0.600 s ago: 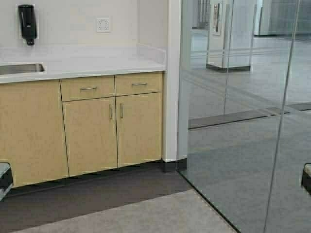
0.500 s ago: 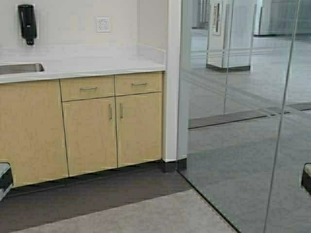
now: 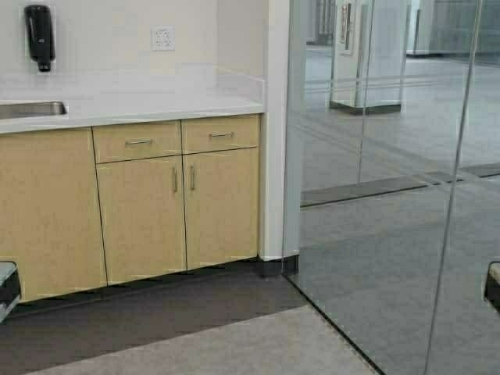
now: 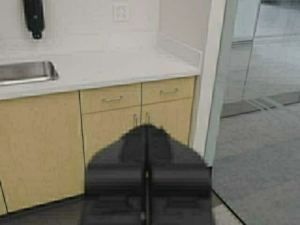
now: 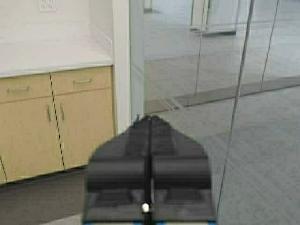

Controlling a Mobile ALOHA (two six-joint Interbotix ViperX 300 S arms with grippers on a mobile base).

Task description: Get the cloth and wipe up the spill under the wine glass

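Note:
The cloth and the wine glass are out of view in all views. My left gripper (image 4: 146, 127) is shut and empty, held low and facing the cabinets; only an edge of that arm shows at the left border of the high view (image 3: 6, 285). My right gripper (image 5: 149, 118) is shut and empty, facing the glass wall; its arm shows at the right border of the high view (image 3: 493, 285).
A white countertop (image 3: 156, 101) with a steel sink (image 3: 31, 109) tops light wood cabinets (image 3: 176, 203). A black dispenser (image 3: 39, 35) and an outlet (image 3: 162, 37) are on the wall. A glass wall (image 3: 375, 195) stands to the right. Dark and grey carpet (image 3: 195, 336) lies ahead.
The whole scene has shifted a little to the left in the high view: the robot has moved slightly. Both arms stay parked.

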